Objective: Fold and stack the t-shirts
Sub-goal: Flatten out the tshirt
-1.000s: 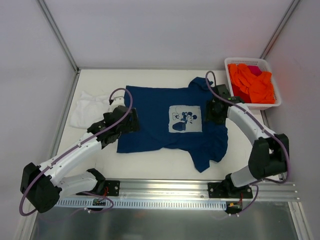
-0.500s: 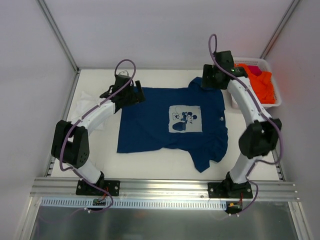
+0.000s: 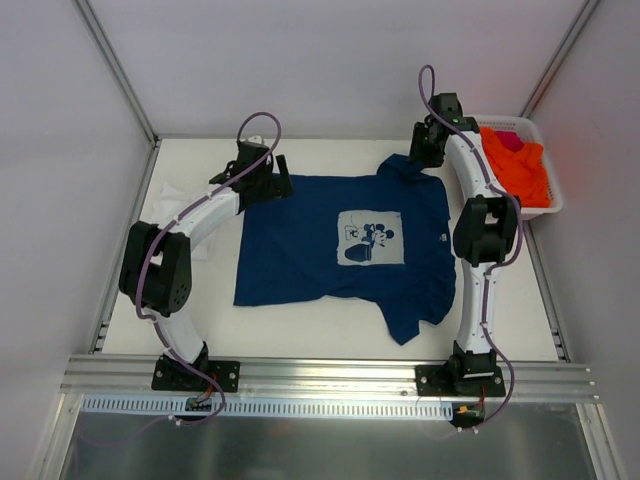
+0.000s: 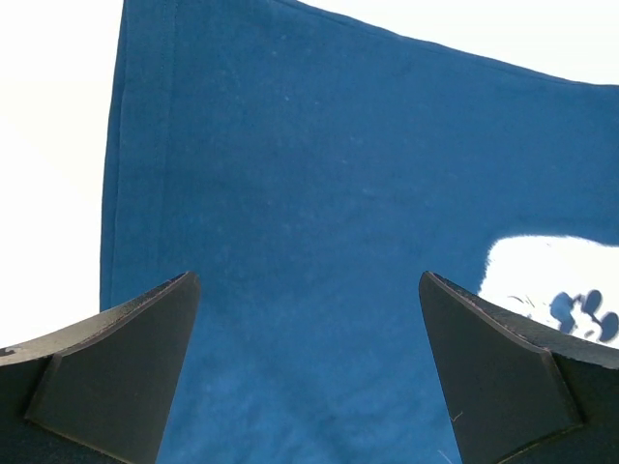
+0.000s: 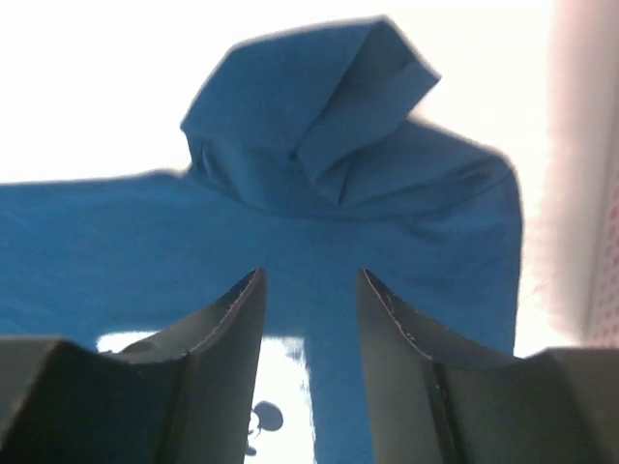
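A navy t-shirt (image 3: pixel 330 250) lies spread flat on the table, its pale square mouse print (image 3: pixel 368 238) facing up. Its far right sleeve (image 5: pixel 319 145) is folded over on itself. My left gripper (image 3: pixel 272 187) hovers over the shirt's far left corner. In the left wrist view the left gripper (image 4: pixel 308 277) is wide open with only navy cloth (image 4: pixel 319 174) below it. My right gripper (image 3: pixel 425 150) hangs above the far right sleeve. In the right wrist view the right gripper (image 5: pixel 309 275) stands partly open, with nothing between its fingers. A white t-shirt (image 3: pixel 165 205) lies crumpled at the left, partly hidden by my left arm.
A white basket (image 3: pixel 545 205) with orange cloth (image 3: pixel 515 165) stands at the far right corner, close beside my right arm. Metal frame posts and pale walls enclose the table. An aluminium rail (image 3: pixel 330 385) runs along the near edge.
Both arms have swung from the shirt's sides to the far side: the left to the far left corner, the right to the far right sleeve. The shirt has not moved.
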Available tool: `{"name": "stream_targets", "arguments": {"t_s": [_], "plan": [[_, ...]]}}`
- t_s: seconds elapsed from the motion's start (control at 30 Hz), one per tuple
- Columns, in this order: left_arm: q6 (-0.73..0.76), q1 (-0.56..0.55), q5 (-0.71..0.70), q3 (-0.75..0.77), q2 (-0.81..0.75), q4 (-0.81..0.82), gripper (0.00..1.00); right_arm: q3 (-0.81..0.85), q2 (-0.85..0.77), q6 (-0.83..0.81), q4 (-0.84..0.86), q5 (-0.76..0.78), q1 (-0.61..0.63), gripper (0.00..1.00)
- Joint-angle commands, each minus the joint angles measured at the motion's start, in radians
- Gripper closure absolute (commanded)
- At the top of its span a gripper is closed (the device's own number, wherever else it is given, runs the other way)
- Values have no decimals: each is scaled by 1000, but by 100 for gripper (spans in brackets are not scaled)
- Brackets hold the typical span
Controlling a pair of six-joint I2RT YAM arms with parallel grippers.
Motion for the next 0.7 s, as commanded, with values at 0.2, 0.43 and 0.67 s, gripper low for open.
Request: {"name": "stream_targets", "arguments": {"t_s": [0.2, 0.43, 0.67], "plan": [[-2, 13, 34, 78, 92, 23, 1, 109, 82, 32, 114, -100, -31, 56], [1, 13, 28, 46, 54, 22, 1, 100, 145, 101, 177, -190, -40, 55], [11, 13, 13, 14, 0, 23, 1, 85, 172, 135, 265, -232, -39, 55]]}}
